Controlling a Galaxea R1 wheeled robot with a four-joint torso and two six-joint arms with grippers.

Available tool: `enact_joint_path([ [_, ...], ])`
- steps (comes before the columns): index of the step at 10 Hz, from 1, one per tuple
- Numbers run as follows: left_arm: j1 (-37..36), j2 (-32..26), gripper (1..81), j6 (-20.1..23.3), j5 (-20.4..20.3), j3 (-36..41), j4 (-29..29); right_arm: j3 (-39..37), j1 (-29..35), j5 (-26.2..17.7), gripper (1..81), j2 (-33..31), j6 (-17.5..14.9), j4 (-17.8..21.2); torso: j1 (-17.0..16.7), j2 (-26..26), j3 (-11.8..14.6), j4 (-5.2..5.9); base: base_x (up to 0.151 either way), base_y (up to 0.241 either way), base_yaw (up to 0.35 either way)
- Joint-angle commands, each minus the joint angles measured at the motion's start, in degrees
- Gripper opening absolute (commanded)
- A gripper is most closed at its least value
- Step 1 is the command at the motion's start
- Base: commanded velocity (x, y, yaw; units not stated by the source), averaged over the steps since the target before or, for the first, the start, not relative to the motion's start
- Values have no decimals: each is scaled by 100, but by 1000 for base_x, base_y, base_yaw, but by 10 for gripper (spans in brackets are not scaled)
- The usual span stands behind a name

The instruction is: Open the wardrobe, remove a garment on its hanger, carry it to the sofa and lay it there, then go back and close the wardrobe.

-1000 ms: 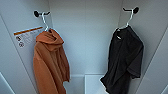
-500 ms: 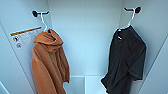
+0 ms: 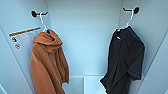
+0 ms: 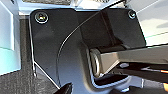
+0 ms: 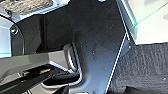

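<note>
View has crept closer; wardrobe (image 3: 85,37) label (image 3: 23,37) unreadable; claw states cannot be told.

Wardrobe (image 3: 85,37) interior plain white, faint blue tint, no pattern. Garment (image 3: 126,62) solid black, plain, small pale tag at the collar. Hanger (image 3: 127,21) white, on a black hook (image 3: 135,10). Hoodie (image 3: 47,67) solid rust-orange, plain, darker in the folds. Its hanger (image 3: 43,23) white too, on a second black hook (image 3: 34,13). Sticker (image 3: 23,36) on the inner wall: white, orange-yellow band along the top, grey text lines, small dark round symbols. Wrist views: floor (image 4: 15,82) dark grey with a fine woven texture; wardrobe panels (image 5: 150,22) white with a greenish edge.
</note>
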Motion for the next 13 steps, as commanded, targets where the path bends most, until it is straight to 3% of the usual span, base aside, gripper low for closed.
enact_joint_path([
  [1, -198, 20, 811, -24, 237, 19, -18, 20, 139, -342, 811, 11, -12, 14, 0, 0, 148, -477, 0, 0, 0],
  [2, -164, -6, 811, -93, 228, 36, -36, 20, 156, -342, 811, 11, -12, 5, 0, 0, 185, -644, 0, 0, 0],
  [3, -146, -50, 811, -155, 245, 37, -115, 20, 156, -342, 811, 11, -21, 5, -1, 0, 72, -315, 0, 0, 0],
  [5, -119, -111, 811, -156, 463, 45, -141, 20, 182, -342, 811, 19, -30, 5, -1, 0, 107, -564, 0, 0, 0],
  [6, -146, -112, 811, -77, 535, 46, -150, 20, 191, -342, 811, 19, -30, 5, -1, 0, 107, -588, 0, 0, 0],
  [8, -242, -60, 811, 605, 781, 46, -585, 20, 182, -342, 811, 11, -30, 31, -1, 0, 107, -583, 0, 0, 0],
  [11, -383, -24, 811, 2496, 868, 89, -2370, 20, 156, -325, 811, 11, -30, 22, -1, 0, 109, -586, 0, 0, 0],
  [12, -392, 2, 811, 2587, 1054, 89, -2505, 20, 147, -298, 811, 2, -30, 14, -1, 0, 109, -586, 0, 0, 0],
  [13, -392, 107, 811, 2587, 1256, 55, -2532, 21, 156, -290, 811, 2, -30, 22, -1, 0, 109, -820, 0, 0, 0],
])
